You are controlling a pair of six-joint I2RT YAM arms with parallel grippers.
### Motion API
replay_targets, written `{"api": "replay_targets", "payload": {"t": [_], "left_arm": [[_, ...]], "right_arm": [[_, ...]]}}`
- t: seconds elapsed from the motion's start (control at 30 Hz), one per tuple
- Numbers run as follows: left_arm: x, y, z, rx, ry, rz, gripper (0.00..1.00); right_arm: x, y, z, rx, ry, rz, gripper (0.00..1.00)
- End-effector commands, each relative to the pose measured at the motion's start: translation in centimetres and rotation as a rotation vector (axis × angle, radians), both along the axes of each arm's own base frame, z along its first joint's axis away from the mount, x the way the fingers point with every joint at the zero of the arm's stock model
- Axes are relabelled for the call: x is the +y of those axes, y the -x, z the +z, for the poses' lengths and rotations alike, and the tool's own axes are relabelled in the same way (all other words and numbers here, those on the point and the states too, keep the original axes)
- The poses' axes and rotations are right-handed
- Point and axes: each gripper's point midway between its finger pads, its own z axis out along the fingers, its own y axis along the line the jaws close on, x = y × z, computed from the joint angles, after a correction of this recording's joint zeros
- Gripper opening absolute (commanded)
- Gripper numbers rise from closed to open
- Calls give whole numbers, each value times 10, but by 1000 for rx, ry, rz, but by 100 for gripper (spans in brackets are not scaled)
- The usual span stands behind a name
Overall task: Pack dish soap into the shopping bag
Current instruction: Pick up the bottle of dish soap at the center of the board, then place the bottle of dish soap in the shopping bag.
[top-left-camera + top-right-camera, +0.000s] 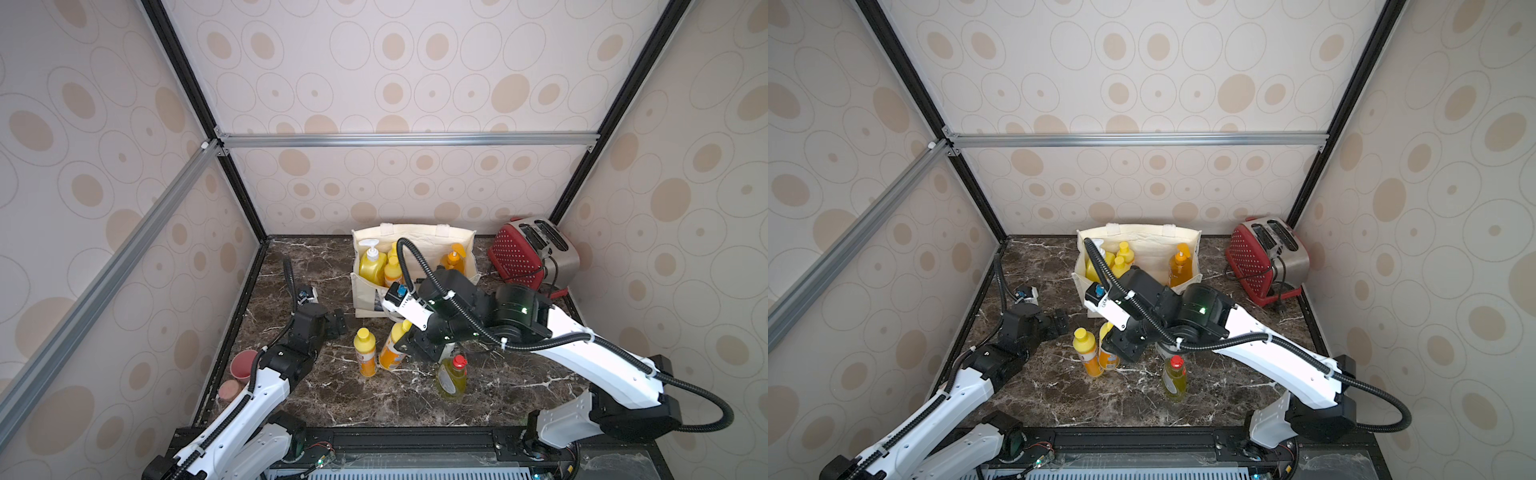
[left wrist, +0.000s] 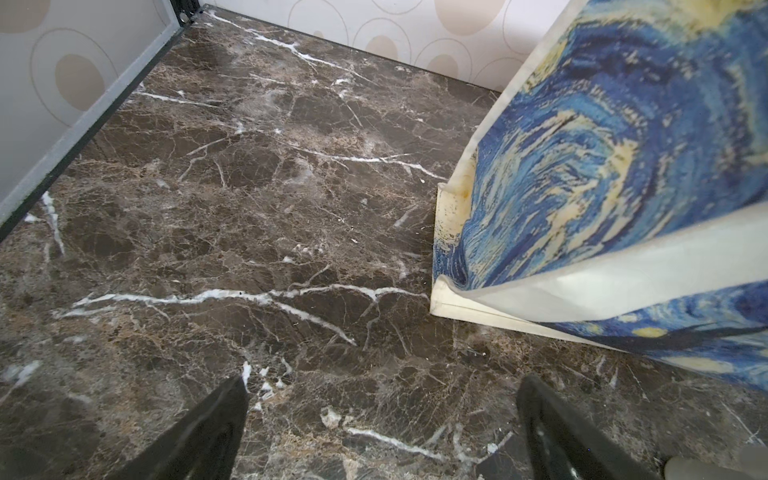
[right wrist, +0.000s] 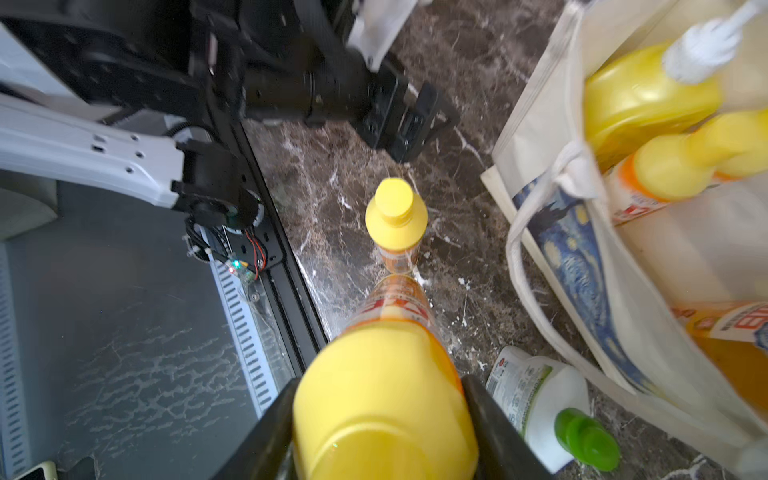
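My right gripper [image 3: 384, 419] has its two dark jaws pressed against either side of the yellow top of a small orange plastic bottle with a yellow cap [image 1: 390, 353], so I read that as a grip on it. In both top views this held bottle is tilted, with its cap leaning up and back toward the bag, and I can't tell whether its base is touching the dark marble tabletop [image 1: 332, 395]. The cream canvas tote bag with the blue swirl print [image 1: 415, 235] stands open-mouthed directly beyond the bottle, on the far side from the robot's base. That is the relation I care about: the way in is up and away over the near rim. Inside, a big yellow bottle with a white pump [image 1: 371, 264] crowds the left end and a clear amber bottle with an orange pump [image 1: 453, 259] sits at the right, so I judge the middle gap the best target. A second small orange bottle [image 1: 365, 353] stands upright just beside the held one, close enough to knock. A white bottle with a green cap [image 3: 536, 399] is near the bag's front. My left gripper [image 2: 381, 380] hangs spread wide and empty by the bag's near corner, and the right arm is clearly the nearer one.
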Motion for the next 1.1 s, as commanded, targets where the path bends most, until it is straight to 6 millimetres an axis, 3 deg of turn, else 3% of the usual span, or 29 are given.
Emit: {"api": "replay_targets", "payload": {"t": [0.0,0.23,0.57,0.73,1.07], "left_arm": [[-2,-7,13,-29,6,2,99],[-2,-8,12,-21,2,2,99],[-3,-9,10,-16,1,3,98],[-4,-10,9,-8,0,-1,99],[-3,-9,9,-15,3,2,99]], "right_arm": [[-15,-8,57,-65,-151,-4,41],[-42,-42,120,-116,-305,-62,41],[-74,-104,158,-184,-390,-221,39],[-77,-142,149,-238,-334,-295,39],[-56,-221,87,-280,-159,-387,39]]}}
